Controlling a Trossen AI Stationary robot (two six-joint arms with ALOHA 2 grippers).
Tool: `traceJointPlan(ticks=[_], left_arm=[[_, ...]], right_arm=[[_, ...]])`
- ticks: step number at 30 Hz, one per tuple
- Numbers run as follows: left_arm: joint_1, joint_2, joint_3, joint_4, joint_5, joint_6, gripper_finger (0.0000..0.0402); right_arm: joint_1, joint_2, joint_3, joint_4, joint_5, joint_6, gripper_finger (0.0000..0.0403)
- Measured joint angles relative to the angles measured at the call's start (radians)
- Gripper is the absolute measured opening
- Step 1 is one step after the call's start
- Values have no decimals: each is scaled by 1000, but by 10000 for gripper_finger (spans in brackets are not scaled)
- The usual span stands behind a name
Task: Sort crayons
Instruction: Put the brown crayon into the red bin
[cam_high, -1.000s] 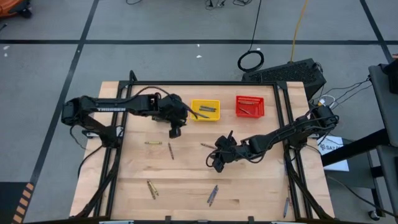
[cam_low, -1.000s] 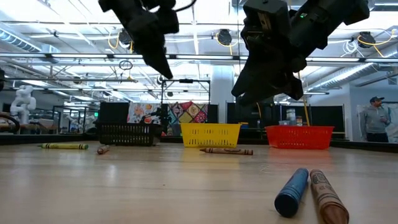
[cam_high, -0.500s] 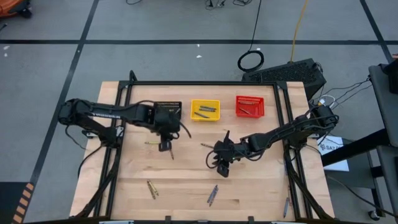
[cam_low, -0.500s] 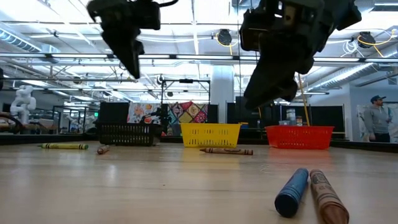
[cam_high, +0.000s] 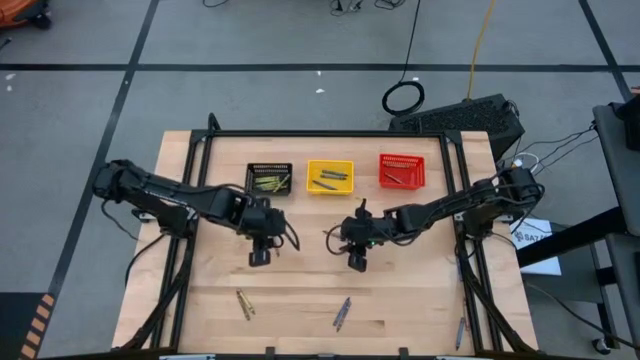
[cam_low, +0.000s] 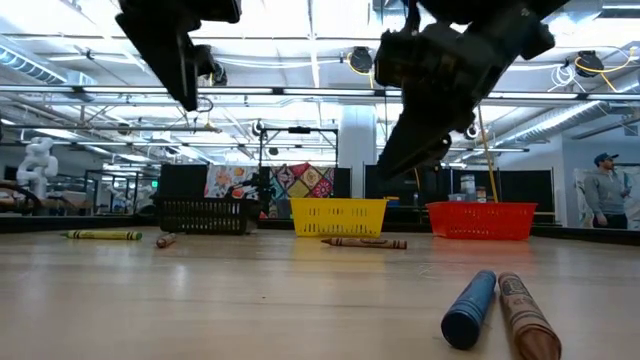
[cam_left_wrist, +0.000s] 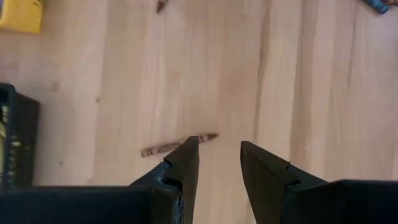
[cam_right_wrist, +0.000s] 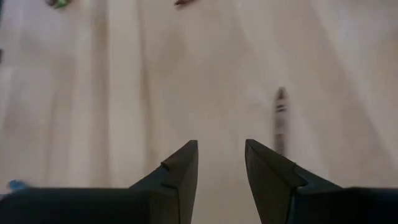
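Above the table's middle: left gripper (cam_high: 258, 256), fingers parted, empty, arm stretched in from the left edge. Right gripper (cam_high: 356, 262), fingers parted, empty, arm reaching in from the right. Crayons (cam_high: 244, 304) lie scattered on the table (cam_high: 400, 310); some fill 3 far baskets (cam_high: 330, 177). No readable writing.

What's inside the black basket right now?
The black basket holds several olive-yellow crayons lying together, seen from above. Whether others lie beneath them can't be told; in the low view its mesh wall hides them.
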Motion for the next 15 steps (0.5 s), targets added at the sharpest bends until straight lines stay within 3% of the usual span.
traceJointPlan(ticks=[7,15], left_arm=[[-74,0,0,-80,-34,-98,121],[-139,0,0,-105,-34,-206,121]], right_arm=[[-44,0,0,-25,74,-95,121],[-99,0,1,-42,74,-107,121]])
